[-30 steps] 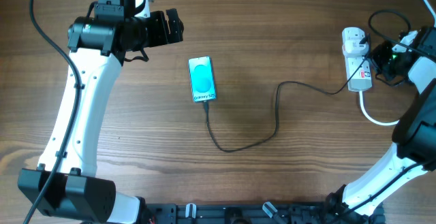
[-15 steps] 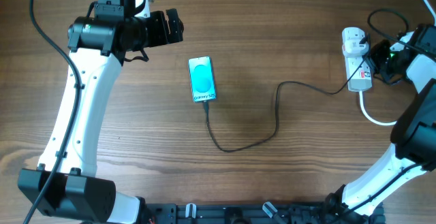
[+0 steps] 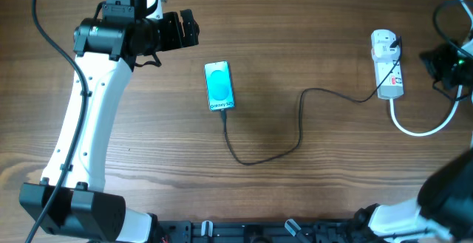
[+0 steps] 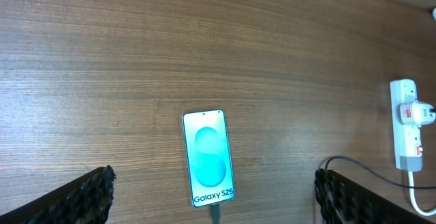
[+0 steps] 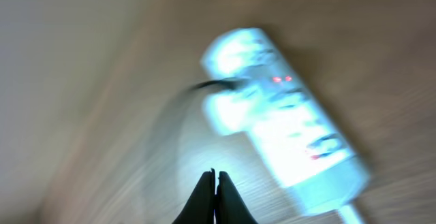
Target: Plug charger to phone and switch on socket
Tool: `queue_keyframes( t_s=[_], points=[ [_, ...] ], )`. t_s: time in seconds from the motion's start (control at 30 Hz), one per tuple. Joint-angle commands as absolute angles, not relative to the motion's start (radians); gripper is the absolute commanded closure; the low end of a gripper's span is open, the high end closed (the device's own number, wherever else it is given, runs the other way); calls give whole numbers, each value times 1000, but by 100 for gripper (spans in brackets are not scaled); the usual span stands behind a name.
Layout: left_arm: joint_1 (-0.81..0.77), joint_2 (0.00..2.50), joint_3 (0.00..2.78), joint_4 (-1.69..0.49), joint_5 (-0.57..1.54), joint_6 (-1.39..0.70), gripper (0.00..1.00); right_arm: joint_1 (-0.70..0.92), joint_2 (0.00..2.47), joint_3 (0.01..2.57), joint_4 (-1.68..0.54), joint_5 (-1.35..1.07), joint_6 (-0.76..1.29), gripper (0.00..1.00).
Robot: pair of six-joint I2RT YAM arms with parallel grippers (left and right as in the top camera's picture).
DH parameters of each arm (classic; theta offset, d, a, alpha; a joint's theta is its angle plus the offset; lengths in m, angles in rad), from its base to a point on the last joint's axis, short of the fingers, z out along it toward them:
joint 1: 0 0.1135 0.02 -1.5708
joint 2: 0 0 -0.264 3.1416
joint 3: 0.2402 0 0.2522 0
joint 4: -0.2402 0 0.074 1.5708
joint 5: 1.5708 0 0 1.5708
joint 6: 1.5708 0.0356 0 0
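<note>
The phone (image 3: pixel 219 86) lies on the wooden table with its cyan screen up, "Galaxy S25" at its near end (image 4: pixel 208 158). The thin black charger cable (image 3: pixel 298 125) is plugged into the phone's bottom end and runs right to the white socket strip (image 3: pixel 386 64). The strip shows blurred with two small red lights in the right wrist view (image 5: pixel 286 122). My left gripper (image 4: pixel 212 197) is open, hovering to the left of the phone. My right gripper (image 5: pixel 217 183) is shut and empty, off to the right of the strip (image 3: pixel 443 64).
A thick white cord (image 3: pixel 414 128) loops from the strip's near end toward the right edge. Black cables (image 3: pixel 443 14) trail at the far right corner. The left arm (image 3: pixel 89 117) stretches along the left side.
My right gripper has pulled away from the socket strip to the right, toward the table edge. The left arm, phone and cable have not moved.
</note>
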State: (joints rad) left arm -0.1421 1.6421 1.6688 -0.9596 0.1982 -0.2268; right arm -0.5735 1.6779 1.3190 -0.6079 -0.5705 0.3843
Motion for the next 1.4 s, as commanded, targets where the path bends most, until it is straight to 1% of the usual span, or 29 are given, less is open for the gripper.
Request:
queue_keyframes(
  t_s=[0.0,0.17,0.3,0.33,0.37,0.4,0.43,0.47,0.5,0.73,0.9,1.07,1.13,1.23,1.37],
  points=[
    [-138,1649,1669,-959,189,-225,0,-504,1517,1325,-691,-742,242,96],
    [-138,1649,1669,-959,188,-225,0,-316,1350,1325,-873,-730,66,96],
    [-138,1649,1669,-959,189,-225,0,-142,1281,1325,-956,-694,45,96],
    [-138,1649,1669,-959,189,-225,0,-102,1274,1325,-965,-681,45,94],
    [-138,1649,1669,-959,189,-225,0,-63,1271,1325,-970,-669,46,88],
    [-138,1649,1669,-959,188,-225,0,-27,1272,1325,-973,-653,57,74],
    [-138,1649,1669,-959,188,-225,0,-2,1273,1325,-978,-636,65,57],
    [-138,1649,1669,-959,189,-225,0,23,1274,1325,-990,-620,92,9],
    [-138,1649,1669,-959,189,-225,0,35,1274,1325,-995,-617,117,0],
    [-138,1649,1669,-959,189,-225,0,45,1274,1325,-996,-590,213,0],
    [-138,1649,1669,-959,189,-225,0,45,1274,1325,-996,-486,209,0],
    [-138,1649,1669,-959,189,-225,0,46,1271,1323,-987,-455,160,0],
    [-138,1649,1669,-959,189,-225,0,49,1243,1317,-952,-403,115,0],
    [-138,1649,1669,-959,188,-225,0,49,1170,1295,-897,-334,104,0],
    [-138,1649,1669,-959,189,-225,0,49,1004,1172,-736,-223,104,0]
  ],
)
